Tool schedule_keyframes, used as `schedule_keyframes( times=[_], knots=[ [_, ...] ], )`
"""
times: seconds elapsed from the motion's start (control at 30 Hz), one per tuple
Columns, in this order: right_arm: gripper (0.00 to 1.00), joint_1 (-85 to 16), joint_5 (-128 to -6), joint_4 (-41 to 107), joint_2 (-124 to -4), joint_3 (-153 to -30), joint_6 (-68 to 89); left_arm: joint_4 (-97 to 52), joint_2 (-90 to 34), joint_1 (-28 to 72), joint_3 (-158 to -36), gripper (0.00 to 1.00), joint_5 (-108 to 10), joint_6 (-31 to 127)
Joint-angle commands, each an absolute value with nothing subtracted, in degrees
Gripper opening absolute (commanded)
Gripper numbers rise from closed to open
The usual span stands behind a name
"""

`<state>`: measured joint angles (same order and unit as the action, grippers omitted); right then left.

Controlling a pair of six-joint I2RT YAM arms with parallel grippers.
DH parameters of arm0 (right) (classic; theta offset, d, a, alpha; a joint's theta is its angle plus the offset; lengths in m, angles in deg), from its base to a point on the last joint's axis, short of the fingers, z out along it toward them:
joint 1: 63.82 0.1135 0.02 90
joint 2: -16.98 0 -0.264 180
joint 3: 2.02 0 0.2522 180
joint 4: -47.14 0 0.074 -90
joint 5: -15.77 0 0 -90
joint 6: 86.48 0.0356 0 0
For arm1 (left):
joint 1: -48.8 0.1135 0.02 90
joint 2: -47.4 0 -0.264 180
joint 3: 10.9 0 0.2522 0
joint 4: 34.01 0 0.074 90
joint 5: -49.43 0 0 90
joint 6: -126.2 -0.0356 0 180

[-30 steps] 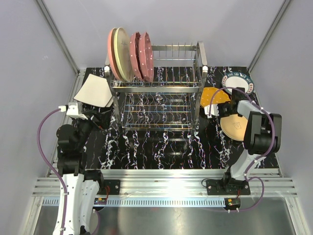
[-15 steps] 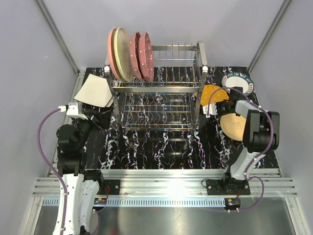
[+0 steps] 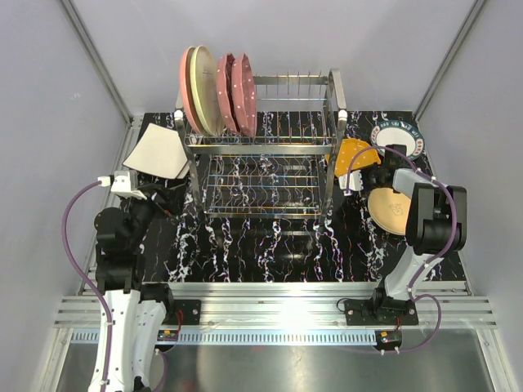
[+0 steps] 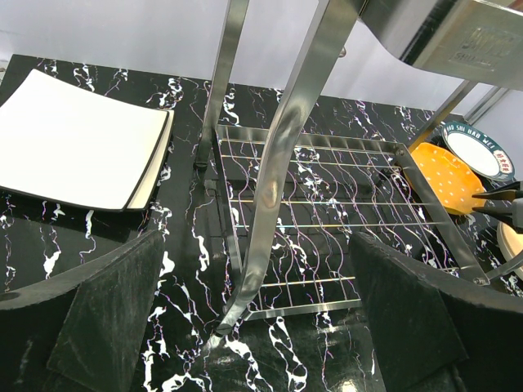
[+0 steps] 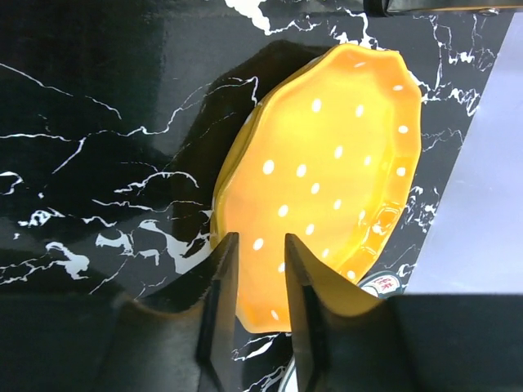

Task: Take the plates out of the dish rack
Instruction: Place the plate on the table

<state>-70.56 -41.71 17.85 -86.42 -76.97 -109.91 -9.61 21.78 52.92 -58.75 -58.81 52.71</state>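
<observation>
The silver dish rack stands at the back middle. A pink plate, a cream plate and two maroon white-dotted plates stand in its top left prongs. My right gripper is opening at the rim of the orange white-dotted plate, letting go of it just right of the rack; the wrist view shows the plate between the gripper's narrow jaws. My left gripper is open and empty, raised well above the table by the rack's front left leg.
A squarish white plate lies left of the rack. A white plate with a dark teal rim lies at the back right, and a tan plate lies under my right arm. The rack's lower tier holds nothing.
My right gripper has moved a little toward the back, turning slightly. The left arm has not moved.
</observation>
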Motion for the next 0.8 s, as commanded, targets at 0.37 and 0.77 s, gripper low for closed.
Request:
schedule_keyframes(
  times=[0.37,0.77],
  knots=[
    [0.58,-70.5,-38.45,10.88,-68.12,-76.78,-93.55,-5.84,20.69,52.84,-62.19,0.99,-54.99,53.6],
    [0.93,-70.68,-45.57,3.24,-44.56,-75.02,-43.9,7.17,15.5,52.75,-70.36,0.99,-56.99,55.97]
  ],
)
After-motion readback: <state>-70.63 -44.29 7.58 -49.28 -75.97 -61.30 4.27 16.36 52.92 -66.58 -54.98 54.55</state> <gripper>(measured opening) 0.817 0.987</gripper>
